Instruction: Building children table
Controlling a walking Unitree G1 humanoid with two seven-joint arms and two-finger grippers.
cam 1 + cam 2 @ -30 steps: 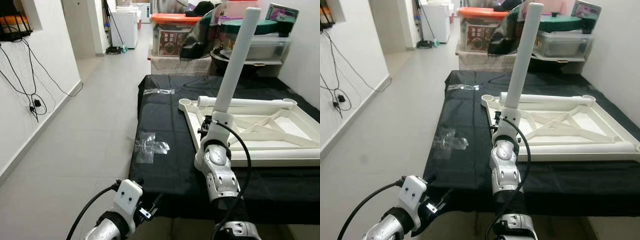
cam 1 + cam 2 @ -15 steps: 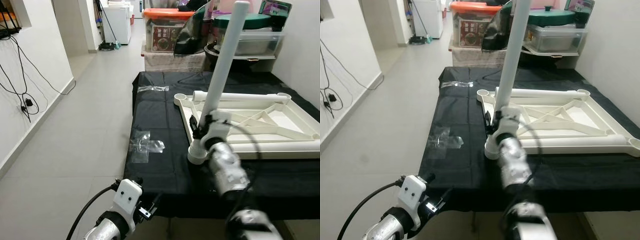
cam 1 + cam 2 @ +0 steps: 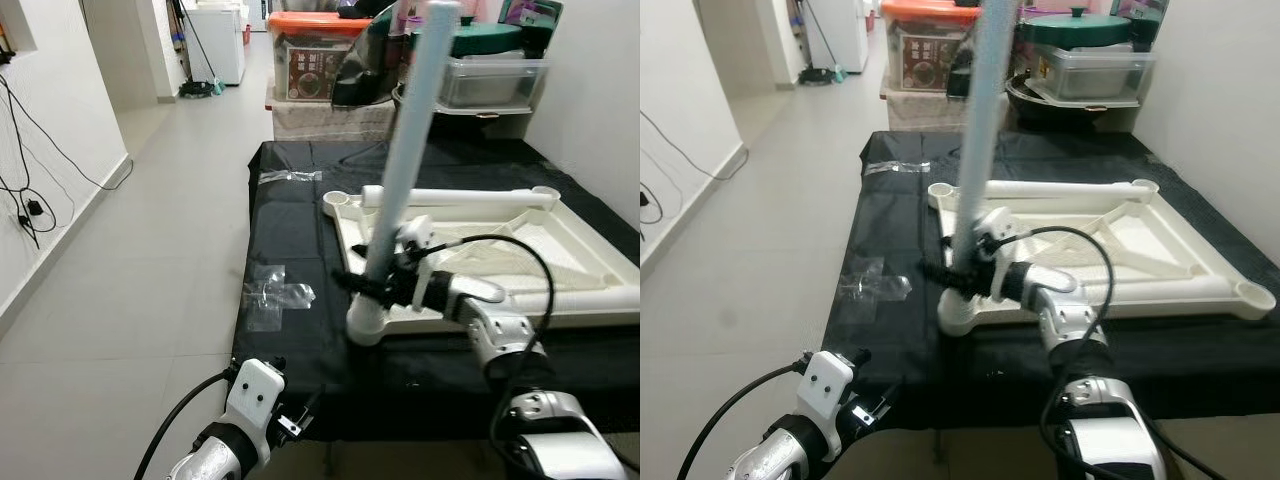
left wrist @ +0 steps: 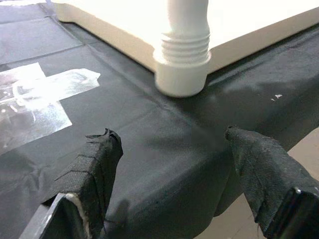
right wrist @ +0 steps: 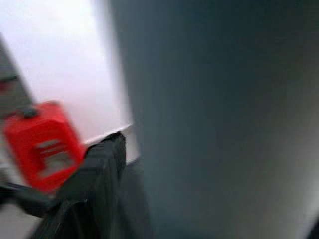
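Note:
A white tabletop point(image 3: 520, 250) lies upside down on a black cloth point(image 3: 290, 240). One white table leg point(image 3: 405, 160) stands nearly upright with its threaded foot point(image 4: 182, 47) in the near-left corner socket point(image 3: 364, 325). My right gripper point(image 3: 372, 284) is shut on this leg low down, reaching in from the right; a black finger point(image 5: 99, 169) shows beside the blurred leg. A second leg point(image 3: 460, 197) lies along the tabletop's far edge. My left gripper point(image 4: 172, 144) hangs open at the cloth's near edge, its fingers point(image 4: 97, 159) apart and holding nothing.
Clear plastic wrapping point(image 3: 275, 297) and another strip point(image 3: 285, 177) lie on the cloth left of the tabletop. Storage boxes point(image 3: 315, 60) and a lidded bin point(image 3: 490, 70) stand behind. A wall point(image 3: 600, 90) is to the right, tiled floor point(image 3: 130, 260) to the left.
The camera has shifted. My right arm has swung out to the right, forearm now level, and the leg has moved to the tabletop's near-left corner with its foot down in the socket.

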